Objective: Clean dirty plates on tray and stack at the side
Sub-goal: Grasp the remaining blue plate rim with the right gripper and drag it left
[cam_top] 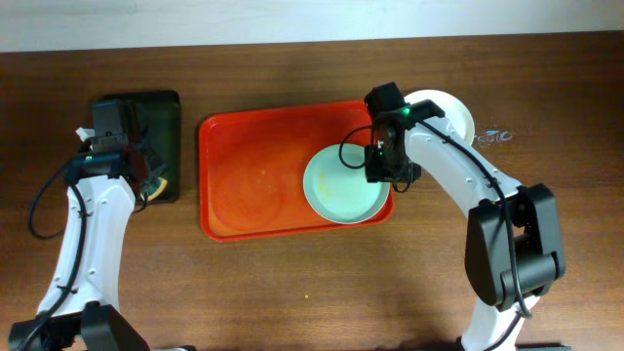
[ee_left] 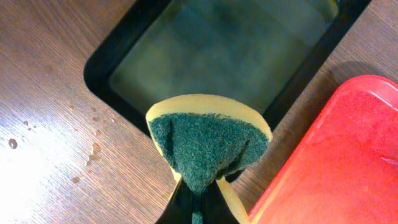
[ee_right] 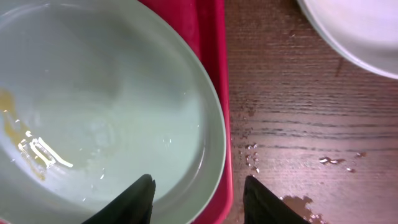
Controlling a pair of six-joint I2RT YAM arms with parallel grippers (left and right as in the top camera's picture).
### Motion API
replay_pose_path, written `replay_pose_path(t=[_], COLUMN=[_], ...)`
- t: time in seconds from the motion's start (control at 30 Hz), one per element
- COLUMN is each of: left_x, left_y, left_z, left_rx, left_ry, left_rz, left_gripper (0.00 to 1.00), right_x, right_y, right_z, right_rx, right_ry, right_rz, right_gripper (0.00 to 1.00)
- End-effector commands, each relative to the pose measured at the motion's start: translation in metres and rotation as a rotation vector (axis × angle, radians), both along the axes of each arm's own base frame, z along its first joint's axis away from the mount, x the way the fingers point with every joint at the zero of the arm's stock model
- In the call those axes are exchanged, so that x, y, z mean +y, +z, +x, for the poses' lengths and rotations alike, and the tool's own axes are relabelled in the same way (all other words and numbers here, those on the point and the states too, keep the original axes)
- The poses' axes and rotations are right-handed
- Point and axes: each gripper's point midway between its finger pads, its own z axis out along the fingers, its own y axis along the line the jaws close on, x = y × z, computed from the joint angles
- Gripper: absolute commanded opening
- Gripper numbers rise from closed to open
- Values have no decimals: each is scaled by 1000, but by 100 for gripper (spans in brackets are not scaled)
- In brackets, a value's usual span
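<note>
One mint plate (cam_top: 343, 187) on tray (cam_top: 244, 180) | white plate (cam_top: 455, 115) part-hidden | left hand masks sponge

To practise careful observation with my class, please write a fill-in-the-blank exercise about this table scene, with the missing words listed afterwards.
1. The left gripper is shut on a green-and-yellow ____.
2. The orange-red tray holds just ____ mint plate.
3. The right gripper, at that plate's rim, has its jaws ____.
4. The white plate rests off the tray, on the ____.
Missing words: sponge; one; open; table.
</note>
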Motion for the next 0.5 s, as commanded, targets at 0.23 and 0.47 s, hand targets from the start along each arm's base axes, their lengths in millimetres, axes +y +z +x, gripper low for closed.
replay_pose_path(t=[0.23,0.47], left_x=[0,0], left_y=[-3,-3], left_z=[0,0], left_rx=[2,2], left_ry=[11,11], left_rz=[-13,-13], left_gripper=[0,0], right_x=[10,35], right_y=[-38,-36], right_z=[-22,-17], right_rx=[98,85], right_ry=[-27,-4], right_rz=[51,165], right_gripper=[47,45])
